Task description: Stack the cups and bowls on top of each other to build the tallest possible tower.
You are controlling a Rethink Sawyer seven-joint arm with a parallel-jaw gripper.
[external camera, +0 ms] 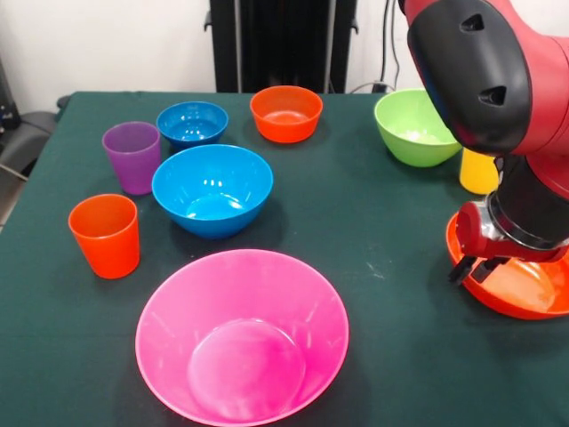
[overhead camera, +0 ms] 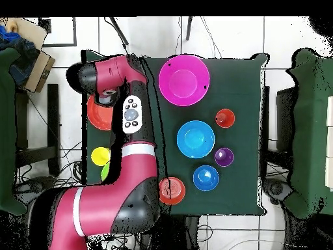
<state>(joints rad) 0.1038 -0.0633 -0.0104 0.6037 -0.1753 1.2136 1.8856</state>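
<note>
Pink, and the largest piece, the pink bowl [external camera: 242,336] sits upright at the lower centre of the front view, while the gripper [external camera: 471,267] hangs at the right edge directly over the near-left rim of the orange bowl [external camera: 524,289], so that bowl lies straight below the jaws and slightly to their right. Whether the jaws are open or hold the rim I cannot tell, though there is one finger on each side of it. Smaller pieces lie well apart to the left: blue bowl [external camera: 212,189], orange cup [external camera: 105,235], purple cup [external camera: 132,157]; nothing looks stacked yet.
</note>
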